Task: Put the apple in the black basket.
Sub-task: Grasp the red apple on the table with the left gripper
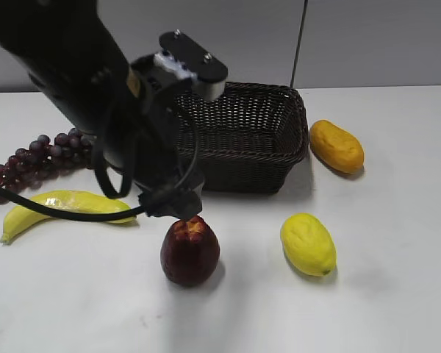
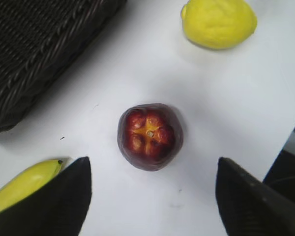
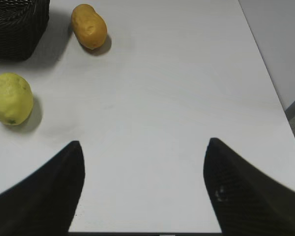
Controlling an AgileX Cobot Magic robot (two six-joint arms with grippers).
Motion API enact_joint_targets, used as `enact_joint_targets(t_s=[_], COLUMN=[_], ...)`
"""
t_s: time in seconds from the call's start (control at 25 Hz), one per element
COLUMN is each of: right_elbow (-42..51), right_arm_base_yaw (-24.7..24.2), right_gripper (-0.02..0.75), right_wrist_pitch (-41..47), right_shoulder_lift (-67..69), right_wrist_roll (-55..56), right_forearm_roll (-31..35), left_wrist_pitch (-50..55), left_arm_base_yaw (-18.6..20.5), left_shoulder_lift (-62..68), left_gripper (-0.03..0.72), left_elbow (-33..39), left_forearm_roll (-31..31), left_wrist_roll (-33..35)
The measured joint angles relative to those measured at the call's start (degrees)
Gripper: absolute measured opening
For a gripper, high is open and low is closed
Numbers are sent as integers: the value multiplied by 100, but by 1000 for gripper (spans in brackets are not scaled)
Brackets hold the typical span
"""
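Readable text: none in any of the three views.
Apple point(image 1: 189, 251): bare skin, no sticker or mark.
Black basket point(image 1: 244, 140): plain weave, no tag.
Lemon point(image 1: 308, 243): no label.
Left arm housing point(image 1: 73, 66): black casing, no lettering that can be made out.
Table point(image 3: 177, 98): blank white surface, no signs or numbers.

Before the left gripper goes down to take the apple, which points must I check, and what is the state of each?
1. Left gripper open wide: ok.
2. Apple centred between its fingers: ok.
3. Apple upright on the table: ok.
4. Banana near the left finger, may be touched: cannot tell.
5. Black basket free for the apple: ok.
6. Right gripper away from the apple: ok.
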Motion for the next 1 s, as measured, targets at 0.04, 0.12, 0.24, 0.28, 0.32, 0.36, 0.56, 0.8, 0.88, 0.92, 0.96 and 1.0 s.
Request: enact_joint_targets(t_s=[0.04, 0.12, 0.24, 0.28, 0.32, 0.36, 0.56, 0.8, 0.88, 0.92, 0.96, 1.0], right_elbow=[0, 0, 0, 0, 0, 0, 0, 0, 0, 0, 0, 0], right_arm_base_yaw=[0, 0, 0, 0, 0, 0, 0, 0, 0, 0, 0, 0], right_gripper=[573, 573, 573, 573, 573, 573, 573, 573, 573, 573, 573, 573], right_wrist_pitch=[0, 0, 0, 0, 0, 0, 0, 0, 0, 0, 0, 0], right_shoulder_lift=[0, 0, 0, 0, 0, 0, 0, 0, 0, 0, 0, 0], right_wrist_roll=[0, 0, 0, 0, 0, 0, 0, 0, 0, 0, 0, 0], right_forearm_roll=[0, 0, 0, 0, 0, 0, 0, 0, 0, 0, 0, 0], left_wrist_pitch=[-5, -16, -78, -114, -168, -225, -572, -785, -794, -794, -800, -800], left_arm_base_yaw=[-5, -5, -5, -5, -5, -5, -5, -5, -5, -5, -5, -5], left_shoulder_lift=[160, 428, 754, 843, 918, 974, 1201, 1337, 1402, 1440, 1481, 1532], left_gripper=[579, 579, 579, 579, 579, 579, 579, 580, 580, 580, 580, 580], left_elbow=[-4, -4, -6, -6, -6, -6, -11, -17, -20, -28, -28, -28], left_forearm_roll=[46, 107, 107, 107, 107, 101, 24, 19, 19, 19, 19, 19], left_wrist_roll=[-37, -73, -86, -86, -86, -86, -86, -86, -86, -86, -90, -90])
